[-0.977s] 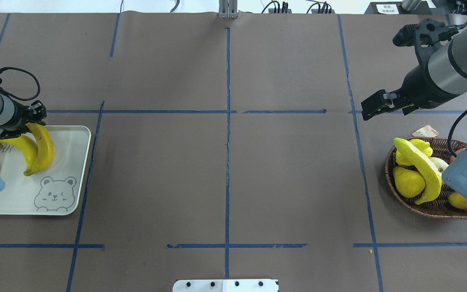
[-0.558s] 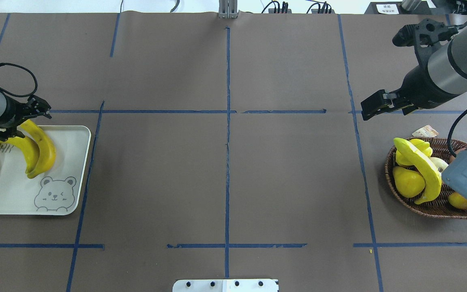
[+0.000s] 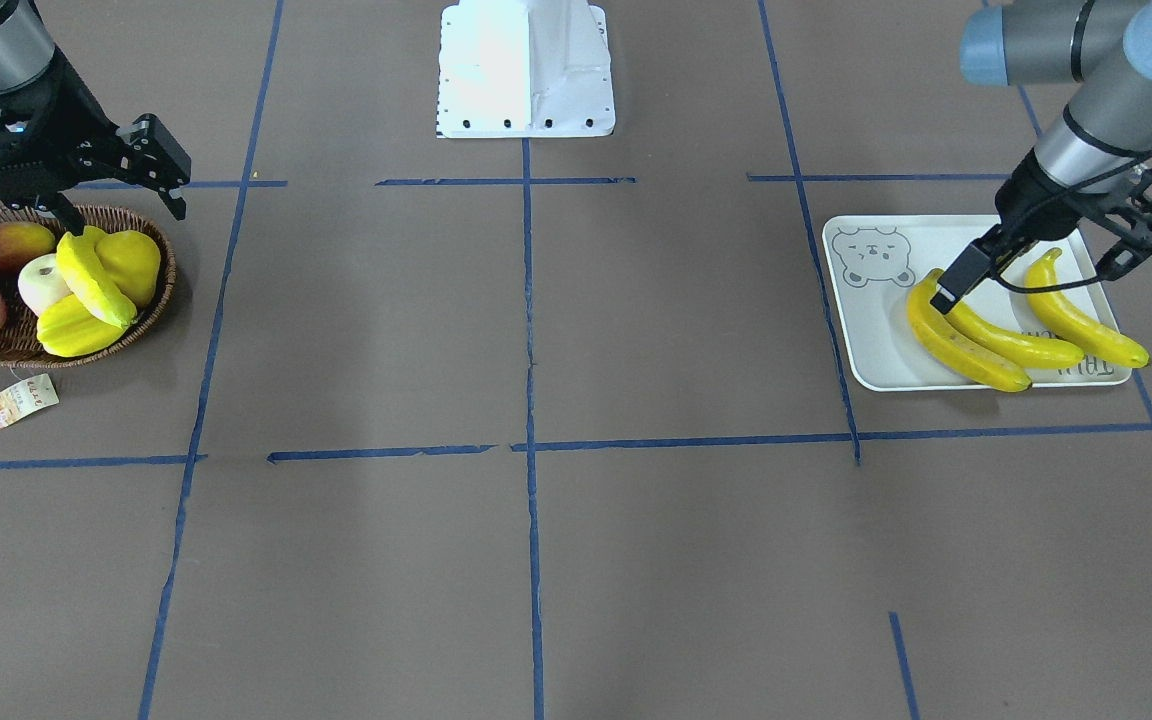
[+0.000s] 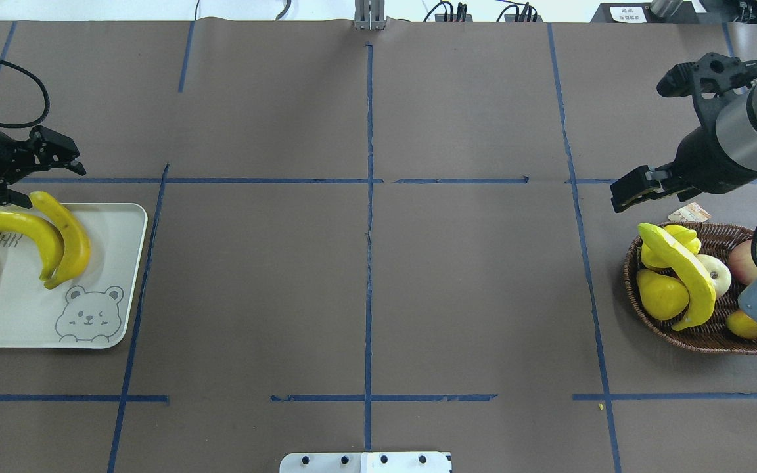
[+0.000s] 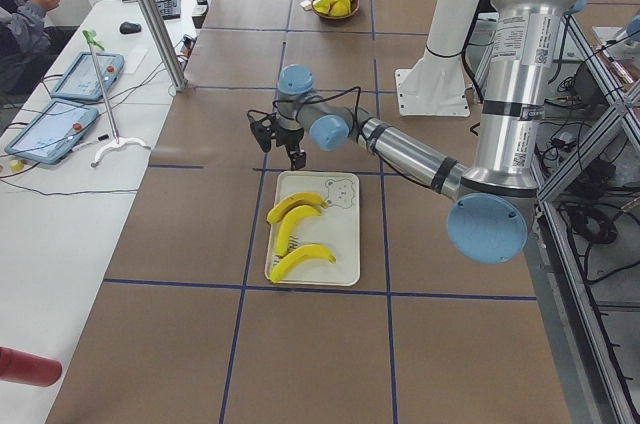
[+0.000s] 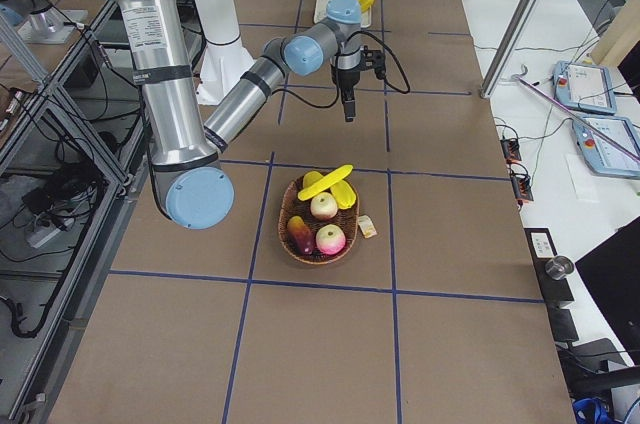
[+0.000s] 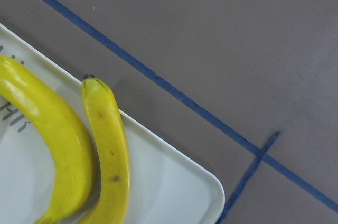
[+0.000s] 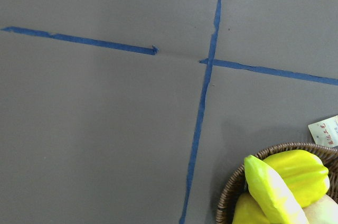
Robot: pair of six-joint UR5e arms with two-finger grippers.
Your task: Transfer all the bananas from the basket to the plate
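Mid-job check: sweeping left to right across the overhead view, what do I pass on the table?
plate holding three bananas → centre blue tape line → basket, and inside it the last banana → reddish apple

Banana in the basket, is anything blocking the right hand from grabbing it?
Nothing visible. The banana lies on top of the other fruit in the basket, and only open air separates it from the open right hand.
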